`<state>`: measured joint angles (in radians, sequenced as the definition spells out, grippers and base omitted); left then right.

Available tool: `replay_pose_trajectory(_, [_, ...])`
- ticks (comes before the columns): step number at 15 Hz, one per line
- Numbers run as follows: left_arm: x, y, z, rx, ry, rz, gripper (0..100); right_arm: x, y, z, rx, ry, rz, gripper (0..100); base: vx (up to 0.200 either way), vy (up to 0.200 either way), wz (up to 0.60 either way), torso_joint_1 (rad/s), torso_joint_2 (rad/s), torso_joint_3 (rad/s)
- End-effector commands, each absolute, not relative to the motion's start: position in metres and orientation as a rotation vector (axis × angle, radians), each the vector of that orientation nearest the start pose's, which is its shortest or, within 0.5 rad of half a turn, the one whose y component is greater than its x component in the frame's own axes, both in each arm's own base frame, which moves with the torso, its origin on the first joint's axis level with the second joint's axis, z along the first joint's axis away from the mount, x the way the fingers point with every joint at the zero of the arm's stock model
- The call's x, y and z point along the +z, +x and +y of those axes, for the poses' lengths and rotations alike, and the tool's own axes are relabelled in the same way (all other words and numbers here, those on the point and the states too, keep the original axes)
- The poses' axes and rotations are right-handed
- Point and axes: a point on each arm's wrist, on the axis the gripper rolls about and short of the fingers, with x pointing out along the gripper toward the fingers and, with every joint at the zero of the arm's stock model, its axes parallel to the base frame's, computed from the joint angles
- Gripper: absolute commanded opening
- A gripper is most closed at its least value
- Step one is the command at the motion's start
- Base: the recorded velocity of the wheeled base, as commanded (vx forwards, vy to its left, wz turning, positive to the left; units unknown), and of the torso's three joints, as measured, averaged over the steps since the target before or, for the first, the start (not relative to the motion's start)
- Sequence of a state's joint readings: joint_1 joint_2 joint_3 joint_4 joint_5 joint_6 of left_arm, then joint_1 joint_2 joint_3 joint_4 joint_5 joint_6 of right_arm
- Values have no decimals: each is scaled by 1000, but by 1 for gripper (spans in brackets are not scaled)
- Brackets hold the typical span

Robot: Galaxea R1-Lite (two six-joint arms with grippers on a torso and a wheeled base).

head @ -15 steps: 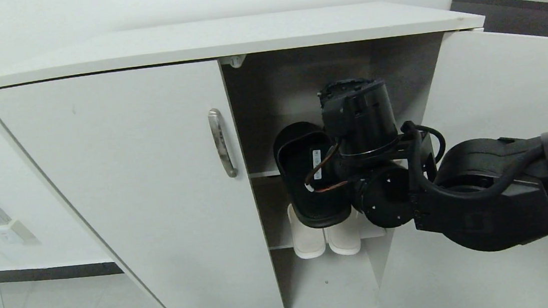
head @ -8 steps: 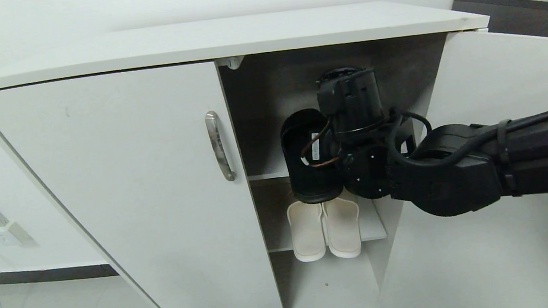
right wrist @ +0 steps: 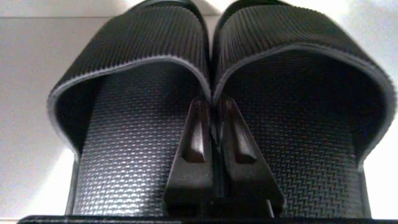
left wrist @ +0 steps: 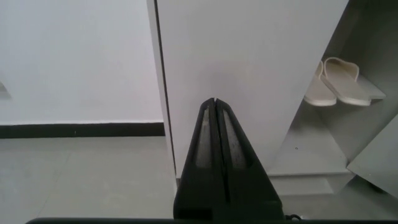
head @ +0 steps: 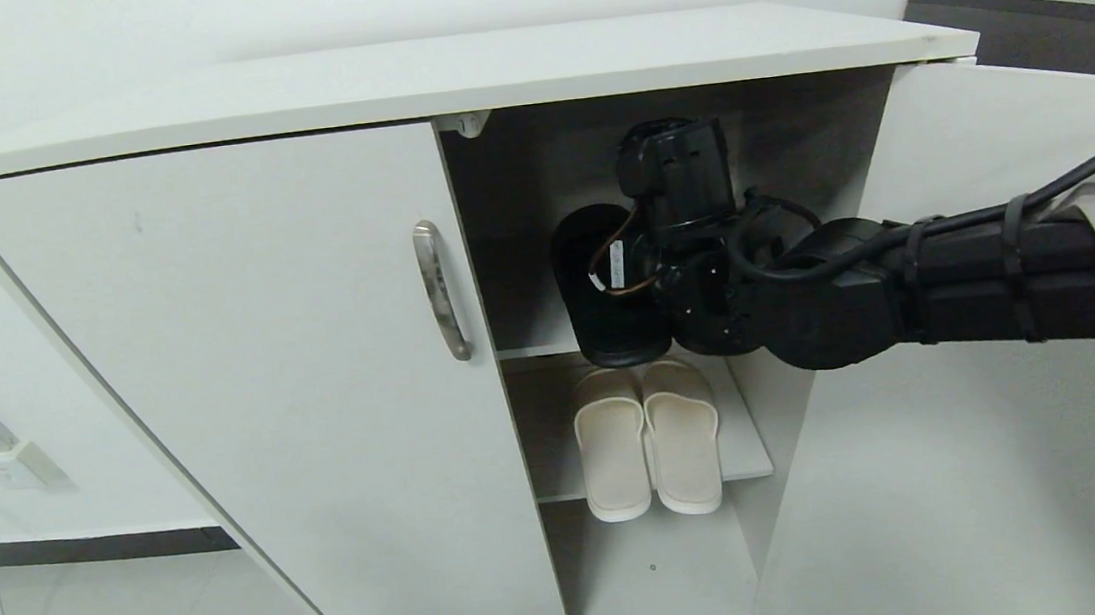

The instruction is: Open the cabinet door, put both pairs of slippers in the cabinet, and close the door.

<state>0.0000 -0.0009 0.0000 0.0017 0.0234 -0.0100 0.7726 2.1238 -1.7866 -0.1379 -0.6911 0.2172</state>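
Black slippers [head: 606,292] sit pinched by their touching inner edges in your right gripper [right wrist: 211,118], so both go in together above the cabinet [head: 445,76]'s upper shelf [head: 526,350], white slippers [head: 648,438] lying below that gripper, while your left gripper [left wrist: 214,106] waits closed and empty

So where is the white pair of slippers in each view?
Head view: white slippers on the lower shelf, under the black pair.
Left wrist view: on that shelf, past the closed door edge.
Right wrist view: not in it.
Shared landmark: the closed door.
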Motion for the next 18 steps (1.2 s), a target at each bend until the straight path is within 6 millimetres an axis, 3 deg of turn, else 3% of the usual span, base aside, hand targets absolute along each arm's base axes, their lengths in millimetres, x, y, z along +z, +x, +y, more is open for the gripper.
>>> replay_pose_trajectory(1, [75, -23, 1, 26, -12, 1, 0, 248, 332, 301, 71, 88, 155, 0, 0, 0, 0, 0, 0, 0])
replay_pose_trajectory(7, [75, -23, 1, 26, -14, 1, 0, 244, 350, 305, 52, 133, 134, 0, 0, 0, 0, 0, 0, 0])
replay_pose_trajectory(15, [75, -23, 1, 26, -15, 1, 0, 238, 356, 309, 49, 126, 143, 0, 0, 0, 0, 0, 0, 0])
replay_pose_trajectory(16, [75, -23, 1, 28, -15, 1, 0, 237, 356, 310, 48, 124, 145, 100, 0, 0, 0, 0, 0, 0])
replay_pose_trajectory(18, [75, -23, 1, 28, -15, 1, 0, 235, 357, 310, 46, 121, 149, 100, 0, 0, 0, 0, 0, 0])
